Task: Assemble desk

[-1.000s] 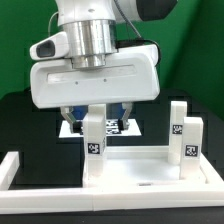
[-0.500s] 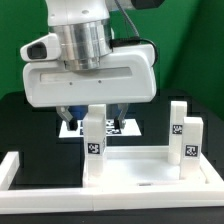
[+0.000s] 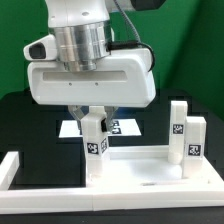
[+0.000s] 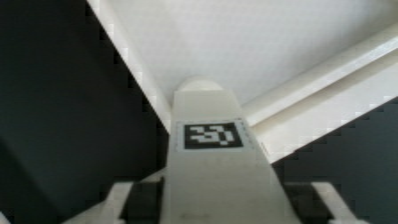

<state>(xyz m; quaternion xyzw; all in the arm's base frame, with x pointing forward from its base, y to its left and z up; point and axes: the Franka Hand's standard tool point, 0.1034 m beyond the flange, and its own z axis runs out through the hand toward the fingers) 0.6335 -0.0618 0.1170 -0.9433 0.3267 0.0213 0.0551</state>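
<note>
White plastic square leg post [image 3: 94,140] with black-and-white tag, standing upright on white rimmed desk panel [image 3: 140,172]; gripper [image 3: 93,116] jaws clamped on its top. Two more smooth tagged posts [image 3: 183,138] upright at exterior view's right.

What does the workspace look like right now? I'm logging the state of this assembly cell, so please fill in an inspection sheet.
Surface: black table, bordered by white L-shaped bars.
Job's things: desk panel lies flat; three leg posts stand on it, one at the exterior view's left, two at its right.
Clutter: nothing seen.
Gripper: gripper straddles the top of the left post; fingers flank it, contact unclear.
Cables: black cable runs down the arm to the gripper.
Surroundings: marker board behind the panel; green backdrop.
</note>
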